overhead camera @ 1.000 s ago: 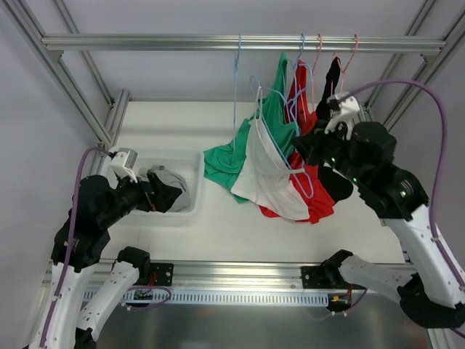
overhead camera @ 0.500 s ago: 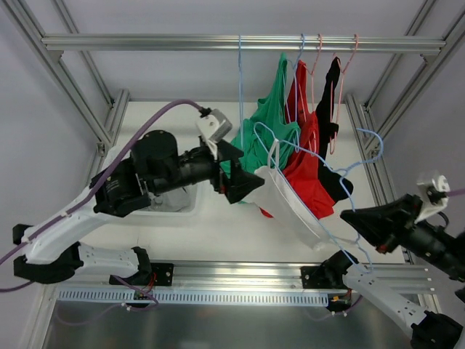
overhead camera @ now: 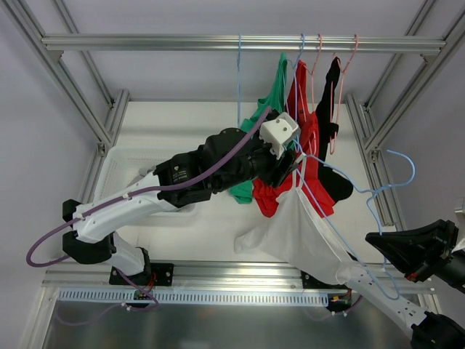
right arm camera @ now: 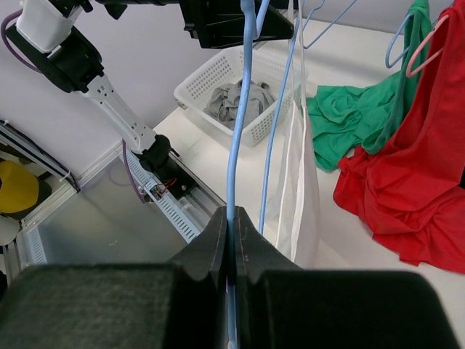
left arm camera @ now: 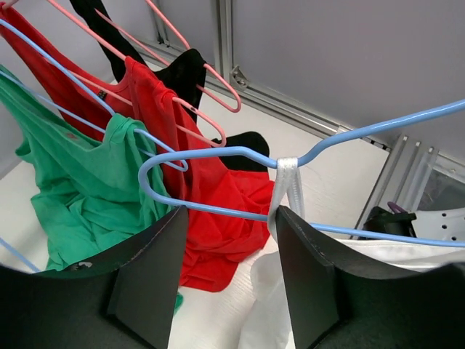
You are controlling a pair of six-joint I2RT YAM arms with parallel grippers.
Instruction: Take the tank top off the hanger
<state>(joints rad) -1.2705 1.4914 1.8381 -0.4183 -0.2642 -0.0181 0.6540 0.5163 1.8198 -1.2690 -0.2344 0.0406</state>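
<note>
Fingers of the left gripper (left arm camera: 229,218) stand spread in the left wrist view, clamping nothing, with the strap of the white tank top (left arm camera: 285,182) looped over the blue hanger (left arm camera: 218,152) just beyond them. In the right wrist view the right gripper (right arm camera: 231,218) is pinched tight on the hanger's wire, the top draped just past it. From above, the top sags off the hanger toward the near edge of the table (overhead camera: 182,116).

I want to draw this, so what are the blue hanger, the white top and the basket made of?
Blue hanger: looks like thin metal wire with a smooth blue coating, bent into narrow curves. White top: soft matte cloth, probably knit; it droops and folds. Basket: likely white plastic, with stiff lattice walls.
</note>
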